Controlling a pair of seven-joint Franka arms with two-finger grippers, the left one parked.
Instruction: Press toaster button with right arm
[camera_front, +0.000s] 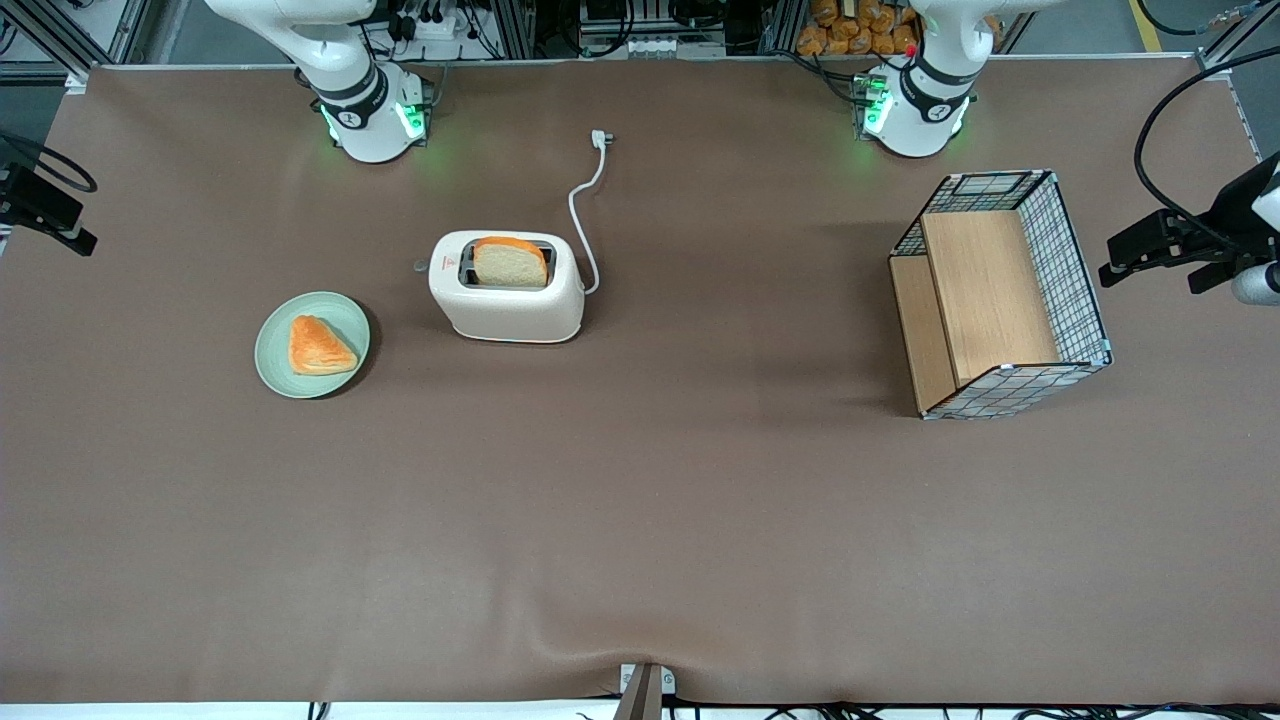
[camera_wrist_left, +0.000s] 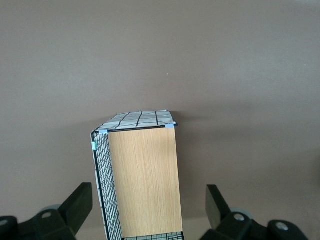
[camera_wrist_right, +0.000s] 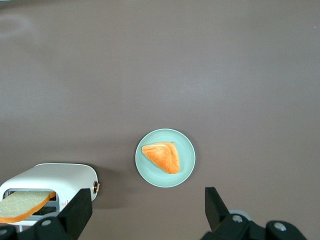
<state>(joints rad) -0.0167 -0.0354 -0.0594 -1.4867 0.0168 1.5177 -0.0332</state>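
- I see the toaster (camera_front: 507, 288) on the brown table (camera_front: 640, 520). It is cream-white with round corners.
- A tiny red mark sits at its narrow end, too small for me to read.
- A slice of bread (camera_front: 510, 263) stands in the top slot.
- The button (camera_front: 421, 266) is a small grey knob on the end that faces the green plate (camera_front: 312, 344).
- The plate holds a triangular pastry (camera_front: 319, 346), just beside the toaster.
- A white cord (camera_front: 585, 215) lies on the table.
- My gripper (camera_wrist_right: 145, 207) hangs high above the plate and toaster, fingers spread wide with nothing between them.
- A wire basket (camera_front: 1000, 293) sits toward the parked arm's end.
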